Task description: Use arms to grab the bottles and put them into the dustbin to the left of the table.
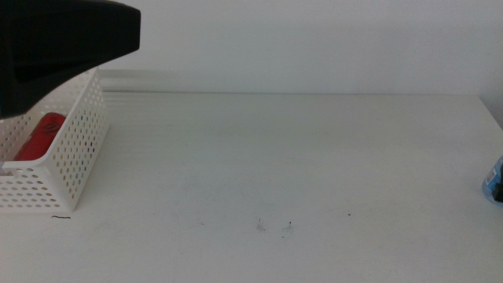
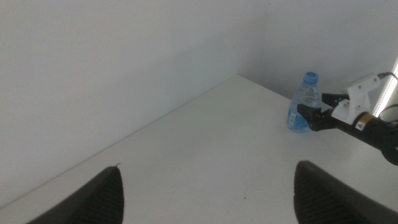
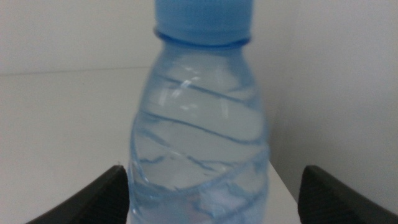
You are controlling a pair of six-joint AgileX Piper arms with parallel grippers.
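From the middle view, the white perforated plastic dustbin (image 1: 71,169) at the white table's (image 1: 275,157) left edge holds a red soda can (image 1: 43,135); the black left arm (image 1: 55,43) hangs above it. In the left wrist view, the left gripper (image 2: 208,190) is wide open and empty, while the right gripper (image 2: 314,115) reaches the clear blue-capped water bottle (image 2: 303,102) near the far right corner. The right wrist view shows that bottle (image 3: 199,130) between open jaws, not yet clamped; closing squarely on its body should secure it.

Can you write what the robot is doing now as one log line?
left arm: over dustbin, open | red can: in dustbin | right gripper: open around water bottle, table's right edge
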